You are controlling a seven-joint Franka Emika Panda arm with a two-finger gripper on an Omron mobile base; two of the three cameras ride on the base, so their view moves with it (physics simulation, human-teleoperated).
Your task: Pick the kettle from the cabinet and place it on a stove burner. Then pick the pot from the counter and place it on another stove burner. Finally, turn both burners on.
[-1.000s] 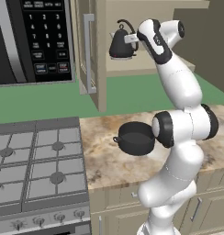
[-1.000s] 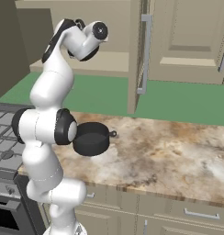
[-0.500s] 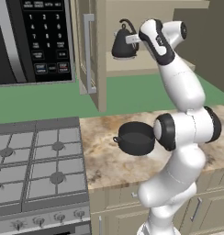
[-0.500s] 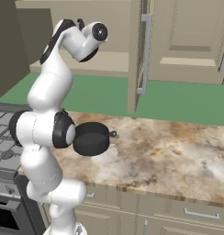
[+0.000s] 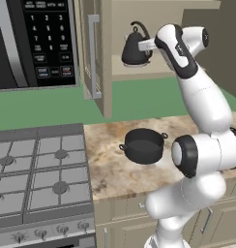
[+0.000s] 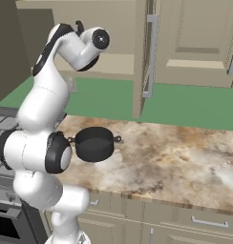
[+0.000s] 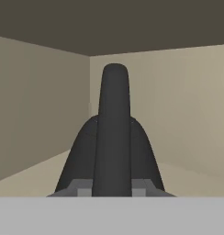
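Note:
The black kettle point(image 5: 136, 51) is held just above the shelf of the open beige cabinet point(image 5: 106, 58). My gripper point(image 5: 143, 45) reaches into the cabinet from the right and is shut on the kettle's arched handle. In the hand view the handle of the kettle point(image 7: 114, 133) rises straight up between my fingertips point(image 7: 81, 188), with the cone body behind it. The wide dark pot point(image 5: 143, 145) point(image 6: 93, 144) sits on the marbled counter point(image 5: 112, 177) point(image 6: 175, 157), just right of the stove. The burners point(image 5: 61, 154) under the grey grates are bare.
The cabinet door point(image 5: 93, 53) hangs open toward me, left of the kettle. A black microwave point(image 5: 33, 43) hangs above the range. Stove knobs point(image 5: 62, 230) line the front of the range. More closed wall cabinets point(image 6: 195, 43) hang to the right.
The fingers have closed the last bit onto the kettle's handle. The arm and kettle have shifted toward the front of the cabinet, and the pot has not moved.

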